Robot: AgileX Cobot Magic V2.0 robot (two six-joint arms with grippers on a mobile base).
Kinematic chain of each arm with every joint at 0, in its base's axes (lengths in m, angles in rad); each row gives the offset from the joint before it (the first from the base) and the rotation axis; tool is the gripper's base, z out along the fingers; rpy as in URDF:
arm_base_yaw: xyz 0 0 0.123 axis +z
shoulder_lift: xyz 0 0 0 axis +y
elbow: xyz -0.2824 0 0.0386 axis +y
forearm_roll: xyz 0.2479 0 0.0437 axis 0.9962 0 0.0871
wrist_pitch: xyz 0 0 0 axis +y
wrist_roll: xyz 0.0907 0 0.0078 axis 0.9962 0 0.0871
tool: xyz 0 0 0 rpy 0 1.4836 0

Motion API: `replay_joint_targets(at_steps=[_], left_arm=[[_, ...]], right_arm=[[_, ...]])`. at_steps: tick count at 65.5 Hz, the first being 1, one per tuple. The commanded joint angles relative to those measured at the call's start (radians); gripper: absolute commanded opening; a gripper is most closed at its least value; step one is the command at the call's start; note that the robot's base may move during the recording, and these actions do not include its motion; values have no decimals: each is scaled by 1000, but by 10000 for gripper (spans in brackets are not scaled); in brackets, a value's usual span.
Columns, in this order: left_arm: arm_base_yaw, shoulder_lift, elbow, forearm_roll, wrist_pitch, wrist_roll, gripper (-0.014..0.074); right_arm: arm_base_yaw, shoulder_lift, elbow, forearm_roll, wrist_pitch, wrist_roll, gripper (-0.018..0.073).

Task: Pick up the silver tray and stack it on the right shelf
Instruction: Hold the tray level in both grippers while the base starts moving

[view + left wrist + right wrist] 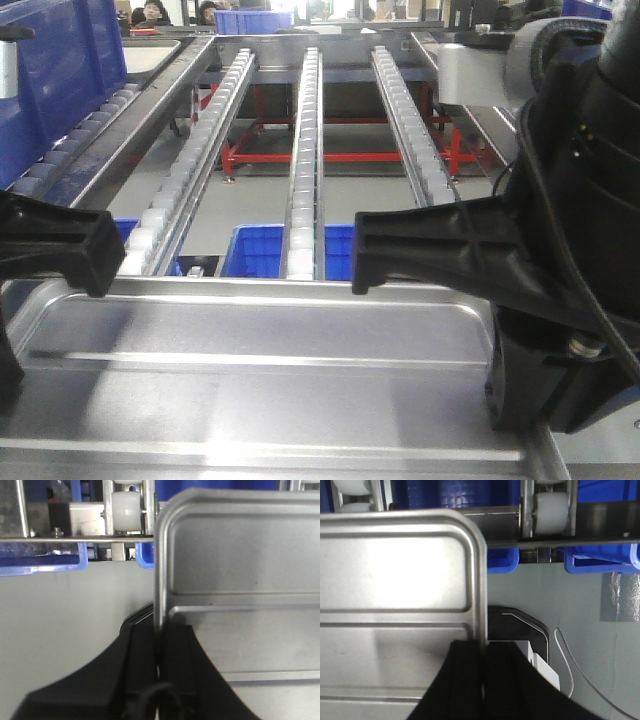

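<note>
Wrist views show the left gripper (159, 652) and right gripper (483, 672) each clamped on a rim of the shiny, ridged, round-cornered silver tray (260, 400) between them. Only the front view shows three long white-roller rails (303, 150) ahead.

Roller rails (303, 150) over grey floor (370, 200); blue bins (262, 250) beneath.

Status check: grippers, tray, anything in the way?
Left gripper shut on silver tray left rim; right gripper shut on right rim. Tray held level, not yet shelved. Roller rails directly ahead, blue bins below them.
</note>
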Motion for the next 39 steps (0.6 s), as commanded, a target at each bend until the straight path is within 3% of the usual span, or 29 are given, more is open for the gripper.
replay_joint_targets(at_steps=[1,39], left_arm=[[-14,-25,-21,-3,-11,11,-100],[-14,-25,-21,-3,-11,11,-100]], right_arm=[[3,-33,-24,-38,-43,1,69],[3,-33,-24,-38,-43,1,69]])
